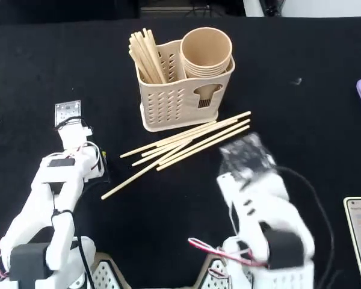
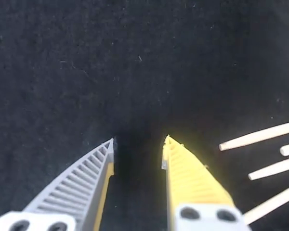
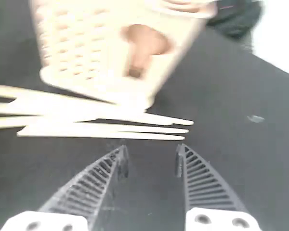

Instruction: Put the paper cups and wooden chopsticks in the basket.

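1. The paper cups are stacked in the basket beside the standing chopsticks, so the cups look done.
2. The loose chopsticks lie on the counter just ahead of the right pincer, with the basket beyond them.
3. The right pincer is released and holds nothing. The left pincer is the same, with stick ends off its yellow side.
4. Next, I'd guess, the right pincer needs to settle over one stick and clench.
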Controlling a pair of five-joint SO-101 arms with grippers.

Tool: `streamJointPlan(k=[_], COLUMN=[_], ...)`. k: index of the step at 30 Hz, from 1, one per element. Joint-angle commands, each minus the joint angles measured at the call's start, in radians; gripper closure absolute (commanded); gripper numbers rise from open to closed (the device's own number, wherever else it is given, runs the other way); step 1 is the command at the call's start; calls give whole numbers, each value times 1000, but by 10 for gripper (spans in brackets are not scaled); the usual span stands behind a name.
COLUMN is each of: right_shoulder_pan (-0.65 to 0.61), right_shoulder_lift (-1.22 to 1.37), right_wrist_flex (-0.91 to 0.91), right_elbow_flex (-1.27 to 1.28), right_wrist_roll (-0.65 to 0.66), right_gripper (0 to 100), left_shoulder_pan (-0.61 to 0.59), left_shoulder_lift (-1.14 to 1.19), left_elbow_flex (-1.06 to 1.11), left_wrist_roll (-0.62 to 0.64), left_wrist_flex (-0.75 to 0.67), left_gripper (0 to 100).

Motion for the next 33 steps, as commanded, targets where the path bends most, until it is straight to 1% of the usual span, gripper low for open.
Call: streamJointPlan(k=[1, 3, 6, 8, 11, 13, 15, 17, 20, 26, 33], right_shoulder_pan=[-169, -241, -293, -308, -333, -334, -333, -331, -334, -334, -330], right_shoulder_lift=[326, 472, 673, 796, 966, 1067, 1158, 1241, 1349, 1524, 1695], right_wrist_flex=[35, 21, -46, -94, -152, -181, -204, -206, -169, -77, -72], right_elbow_flex=[-142, -153, -150, -160, -197, -234, -285, -352, -447, -618, -722], right_wrist_roll=[121, 227, 407, 479, 488, 491, 494, 514, 614, 753, 809], right_gripper=[825, 825, 822, 817, 741, 678, 645, 650, 660, 659, 659], left_shoulder_pan=[-21, -47, -119, -179, -249, -268, -268, -266, -272, -274, -272], left_shoulder_lift=[0, -2, -2, -2, -2, -2, -2, -2, -2, -2, -2], left_elbow_flex=[-48, -50, -54, -67, -71, -71, -71, -71, -71, -71, -71], left_wrist_roll=[12, 20, 123, 189, 245, 258, 256, 256, 256, 258, 258], left_wrist_flex=[-9, -9, -9, -8, -8, -8, -8, -8, -8, -8, -8], left_gripper=[834, 834, 834, 834, 834, 834, 834, 834, 834, 834, 834])
